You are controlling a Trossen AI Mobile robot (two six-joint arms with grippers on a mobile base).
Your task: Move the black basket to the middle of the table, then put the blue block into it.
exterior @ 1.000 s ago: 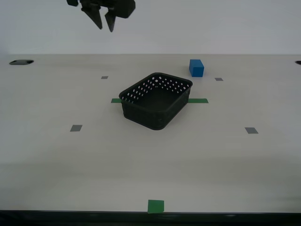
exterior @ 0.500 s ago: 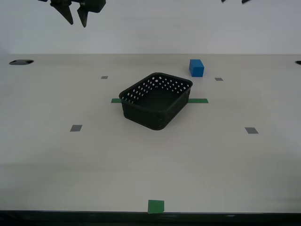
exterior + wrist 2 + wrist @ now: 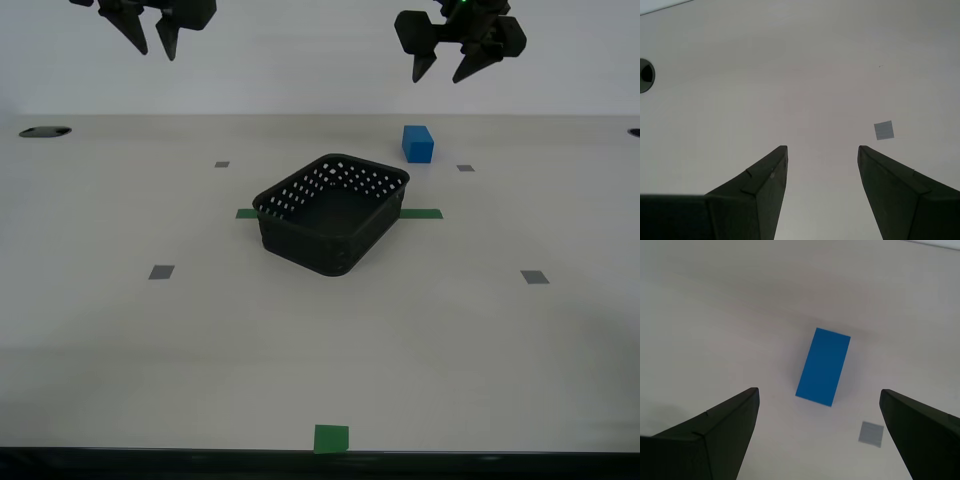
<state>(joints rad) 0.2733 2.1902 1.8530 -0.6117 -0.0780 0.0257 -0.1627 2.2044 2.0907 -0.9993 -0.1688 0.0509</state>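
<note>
The black basket (image 3: 330, 215) stands empty at the middle of the table (image 3: 300, 340), over a green tape strip. The blue block (image 3: 418, 144) sits on the table behind the basket, toward the exterior view's right, apart from it. My first gripper (image 3: 440, 72) hangs open high above the block. In the first wrist view the block (image 3: 823, 366) lies far below my open first gripper (image 3: 819, 391). My second gripper (image 3: 154, 48) hangs open and empty high at the exterior view's left. In the second wrist view my second gripper (image 3: 822, 147) has only bare table below it.
The green tape strip (image 3: 420, 214) runs under the basket. A green square (image 3: 331, 437) marks the front edge. Small grey squares (image 3: 161, 272) (image 3: 534, 277) dot the table. A cable hole (image 3: 45, 132) sits at the far left edge and also shows in the second wrist view (image 3: 646, 75).
My second gripper has moved toward the exterior view's left. My first gripper has come down into view above the blue block. The basket and block have not moved.
</note>
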